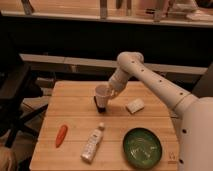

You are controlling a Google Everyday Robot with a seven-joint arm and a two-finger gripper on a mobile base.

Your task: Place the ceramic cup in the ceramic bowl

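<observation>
The ceramic cup (102,91) sits at the tip of the arm, right against the claw (101,102), and a black block shows just under and beside it. The claw looks clamped on the cup, over the far middle of the wooden desk (75,107). Whether the cup is clear of the wood or resting on it I cannot tell.

The ceramic bowl (142,147) lies well apart from the claw, nearer to me and off to the right, close to the desk's front corner. Between the two, just right of the claw, lies a small pale block (135,106); it sits a little off the straight line towards the bowl.

Directly in front of the claw, nearer the desk's front edge, a white bottle (92,144) lies on its side, cap pointing back towards the claw. Left of the bottle lies an orange carrot-like thing (61,135). The white arm (150,80) reaches in from the right.
</observation>
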